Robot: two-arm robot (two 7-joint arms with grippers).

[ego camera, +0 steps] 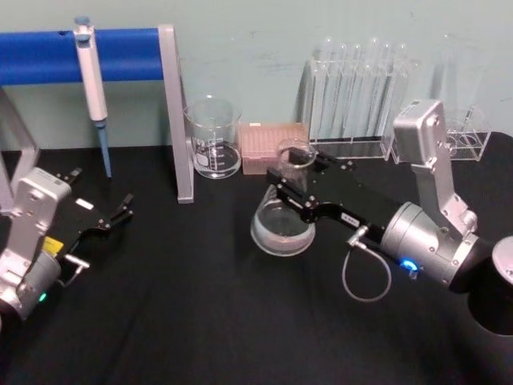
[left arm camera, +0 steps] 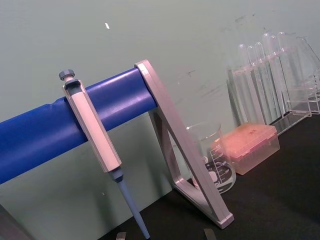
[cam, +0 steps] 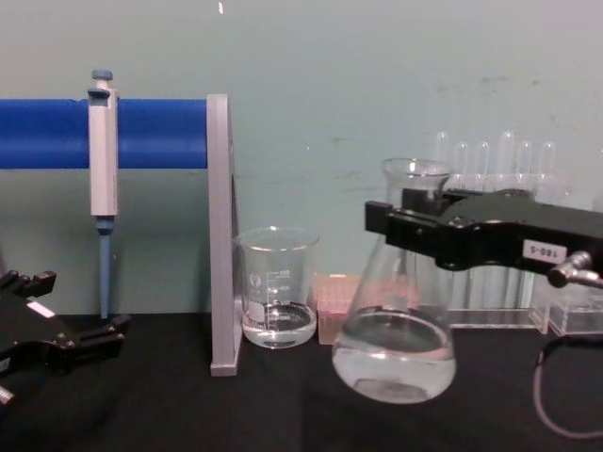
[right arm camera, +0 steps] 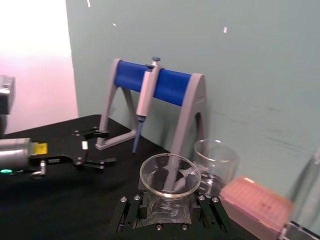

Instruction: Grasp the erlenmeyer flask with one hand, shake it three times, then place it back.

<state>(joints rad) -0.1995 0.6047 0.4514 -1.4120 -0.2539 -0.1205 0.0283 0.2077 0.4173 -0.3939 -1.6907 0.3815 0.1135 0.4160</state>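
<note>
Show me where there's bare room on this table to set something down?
The biggest bare patch of black table lies in front, between the left gripper and the right gripper holding the erlenmeyer flask. A smaller gap lies between the flask and the pipette stand. The back edge is crowded: beaker, tip box, test tube rack.

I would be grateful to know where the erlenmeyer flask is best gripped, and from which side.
Grip the erlenmeyer flask by its narrow neck, just under the flared rim, coming level from the robot's right, as the right gripper does. The cone below is likely too wide, and the beaker stands to its left.
</note>
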